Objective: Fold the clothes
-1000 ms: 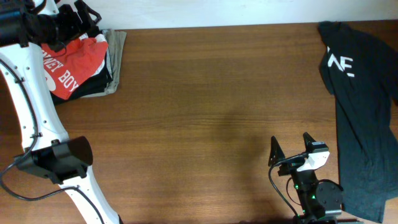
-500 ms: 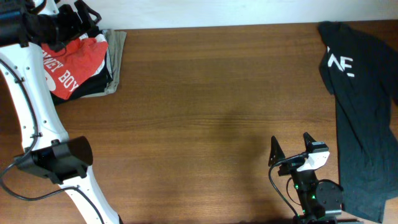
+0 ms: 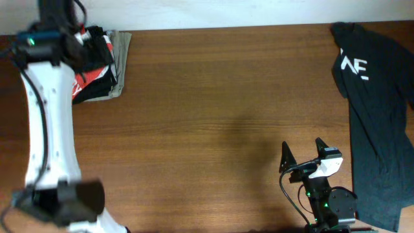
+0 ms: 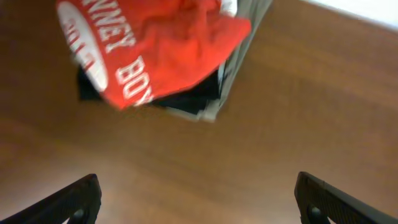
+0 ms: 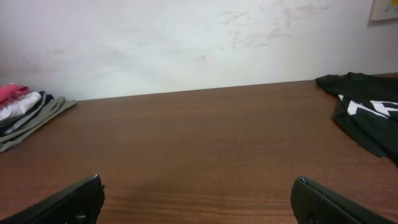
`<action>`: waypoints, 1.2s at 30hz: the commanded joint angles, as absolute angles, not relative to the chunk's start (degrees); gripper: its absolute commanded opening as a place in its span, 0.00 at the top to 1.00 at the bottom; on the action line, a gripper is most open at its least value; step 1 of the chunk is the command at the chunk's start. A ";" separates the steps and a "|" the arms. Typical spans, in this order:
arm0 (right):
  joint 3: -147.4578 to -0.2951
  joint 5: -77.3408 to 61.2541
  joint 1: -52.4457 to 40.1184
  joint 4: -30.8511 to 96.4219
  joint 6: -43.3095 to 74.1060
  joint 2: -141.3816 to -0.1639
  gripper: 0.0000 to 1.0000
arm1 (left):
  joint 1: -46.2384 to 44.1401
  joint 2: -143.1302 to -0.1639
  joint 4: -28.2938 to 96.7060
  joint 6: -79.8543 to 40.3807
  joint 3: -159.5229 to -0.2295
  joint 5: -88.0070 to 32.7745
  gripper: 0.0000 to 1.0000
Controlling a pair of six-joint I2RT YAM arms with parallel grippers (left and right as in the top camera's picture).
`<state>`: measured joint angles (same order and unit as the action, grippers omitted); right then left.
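Observation:
The red-orange T-shirt [image 4: 155, 50] with white lettering lies crumpled on top of a stack of dark and grey folded garments [image 3: 103, 65] at the table's far left corner; in the overhead view only a strip of red [image 3: 83, 81] shows. My left gripper [image 4: 199, 202] is open and empty, raised above the bare table just in front of that stack. The left arm [image 3: 46, 48] covers part of the stack from above. The large black T-shirt [image 3: 375, 97] with white letters lies spread along the right edge and also shows in the right wrist view [image 5: 367, 106]. My right gripper [image 3: 303, 156] is open and empty, low at the front.
The brown wooden table [image 3: 220, 110] spans the view, with a white wall [image 5: 186, 43] behind it. The left arm's base [image 3: 65, 197] stands at the front left. The garment stack shows at the far left in the right wrist view [image 5: 25, 115].
My left arm has lowered slightly and swung over the stack, now hiding much of the red T-shirt from above. The right arm and the black T-shirt have not moved.

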<state>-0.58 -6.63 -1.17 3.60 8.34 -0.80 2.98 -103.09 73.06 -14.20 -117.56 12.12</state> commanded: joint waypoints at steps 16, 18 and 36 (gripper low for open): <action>-0.32 -5.74 -1.45 4.08 7.92 -0.19 0.01 | 1.26 -26.04 -8.62 3.77 -11.97 2.11 0.01; -0.32 -5.74 -1.45 4.08 7.92 -0.19 0.01 | 1.56 -22.24 -11.55 3.79 -7.81 2.33 0.01; -0.32 -5.74 -1.45 4.08 7.92 -0.21 0.01 | 2.94 -0.30 4.67 8.88 -0.51 -1.78 0.01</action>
